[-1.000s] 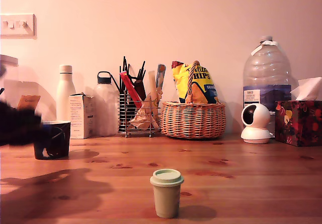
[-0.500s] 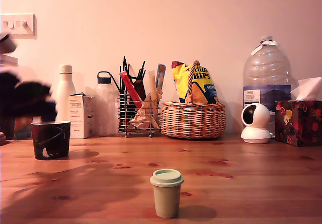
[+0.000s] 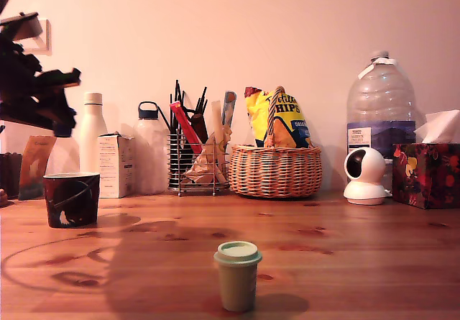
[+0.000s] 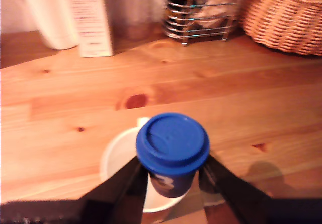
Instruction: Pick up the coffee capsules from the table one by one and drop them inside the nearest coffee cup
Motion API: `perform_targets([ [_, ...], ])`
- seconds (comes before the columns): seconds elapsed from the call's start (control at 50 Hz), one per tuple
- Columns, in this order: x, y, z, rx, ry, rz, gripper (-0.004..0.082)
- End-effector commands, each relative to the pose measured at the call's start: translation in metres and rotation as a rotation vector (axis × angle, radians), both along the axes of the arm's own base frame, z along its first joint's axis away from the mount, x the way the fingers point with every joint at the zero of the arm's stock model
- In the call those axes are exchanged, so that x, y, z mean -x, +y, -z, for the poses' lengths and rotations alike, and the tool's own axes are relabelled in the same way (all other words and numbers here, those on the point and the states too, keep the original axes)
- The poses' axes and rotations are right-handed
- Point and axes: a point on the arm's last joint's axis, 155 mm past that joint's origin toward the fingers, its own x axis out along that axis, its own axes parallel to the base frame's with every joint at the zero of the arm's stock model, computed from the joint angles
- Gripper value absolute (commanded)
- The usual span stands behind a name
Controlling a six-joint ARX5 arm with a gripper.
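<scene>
Risen since half a second ago to upper left of exterior view. Clamps blue-lidded capsule (image 4: pixel 172 142) in gripper (image 4: pixel 172 177), over coffee cup (image 3: pixel 72 200) at middle left. Leaves green capsule (image 3: pixel 237 277) upright, lower centre.

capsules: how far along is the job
Nothing visibly dropped yet: what shows of the coffee cup's inside looks empty. In hand: the gripper holds a blue-lidded capsule over it. Left: release it, then fetch the green capsule on the table.
</scene>
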Motion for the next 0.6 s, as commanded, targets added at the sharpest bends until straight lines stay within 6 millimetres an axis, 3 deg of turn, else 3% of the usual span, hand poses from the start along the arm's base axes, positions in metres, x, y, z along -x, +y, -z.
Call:
perform_targets([
  [0.0, -0.006, 0.003, 0.012, 0.000, 0.034, -0.009, 0.0112],
  [0.58, -0.023, 0.002, 0.045, -0.016, 0.253, -0.004, 0.0113],
])
